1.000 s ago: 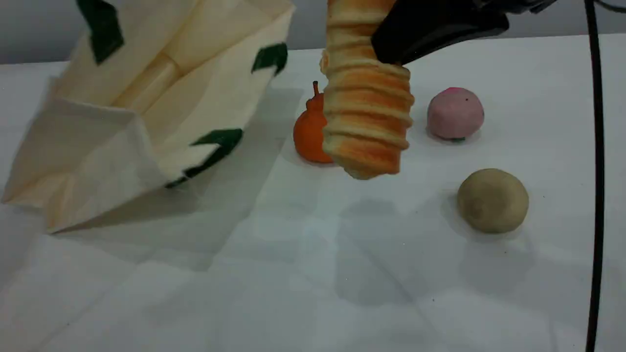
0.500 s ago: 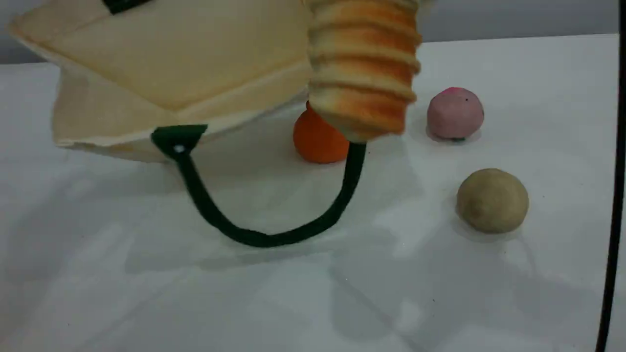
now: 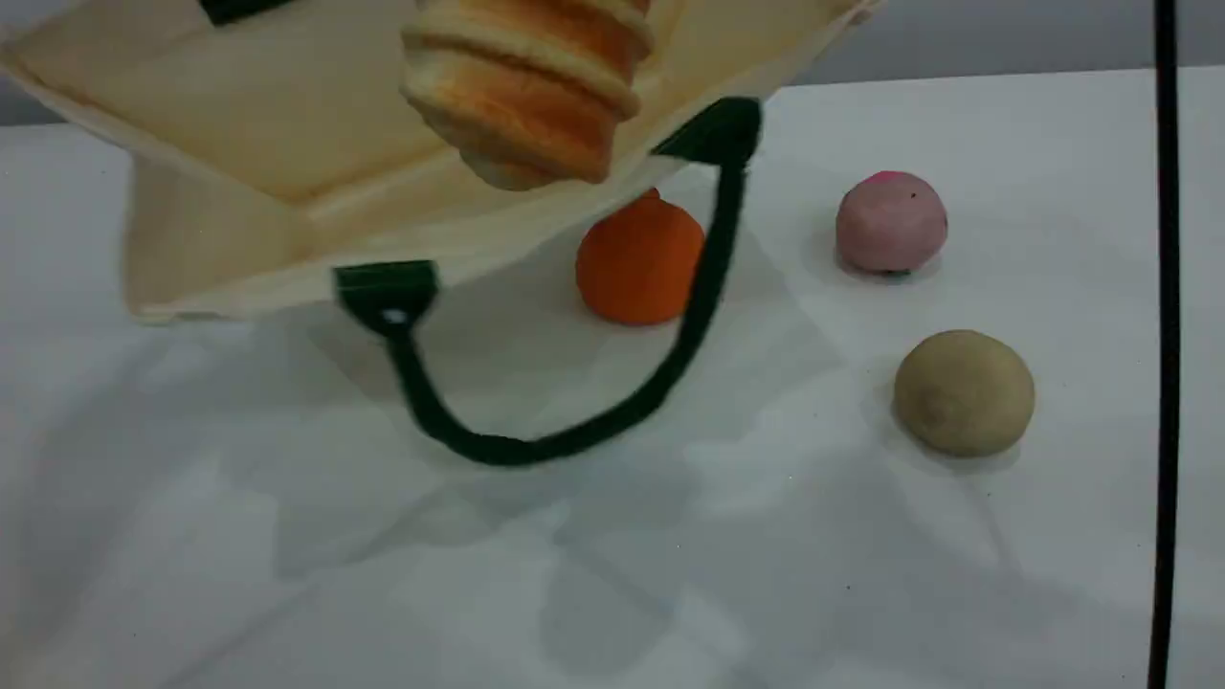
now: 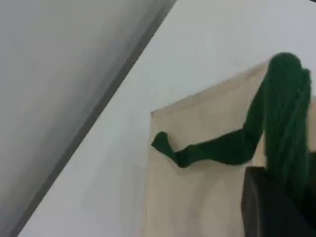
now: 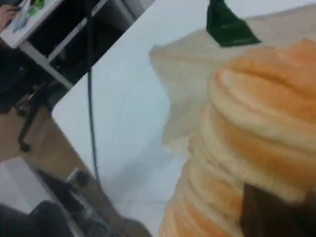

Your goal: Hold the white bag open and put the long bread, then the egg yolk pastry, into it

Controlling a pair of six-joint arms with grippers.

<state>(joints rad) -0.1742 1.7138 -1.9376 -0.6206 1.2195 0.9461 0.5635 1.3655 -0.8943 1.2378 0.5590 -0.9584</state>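
Note:
The white bag (image 3: 287, 124) hangs lifted at the upper left of the scene view, and one green handle (image 3: 536, 445) droops in a loop above the table. In the left wrist view my left gripper (image 4: 281, 192) is shut on the other green handle (image 4: 276, 123), against the bag's cream cloth (image 4: 197, 197). The long bread (image 3: 526, 86) hangs from the top edge in front of the bag. In the right wrist view my right gripper (image 5: 276, 212) is shut on the long bread (image 5: 247, 148). The egg yolk pastry (image 3: 964, 392) sits on the table at the right. Neither gripper shows in the scene view.
An orange stemmed fruit (image 3: 639, 258) rests just under the bag's edge, inside the hanging loop. A pink ball (image 3: 890, 222) lies behind the pastry. A black cable (image 3: 1165, 383) runs down the right side. The white table (image 3: 612, 574) stretches toward the front.
The long bread has moved left and upward, from beside the orange fruit to in front of the bag. The bag has swung up and to the right, and its lower handle now dangles.

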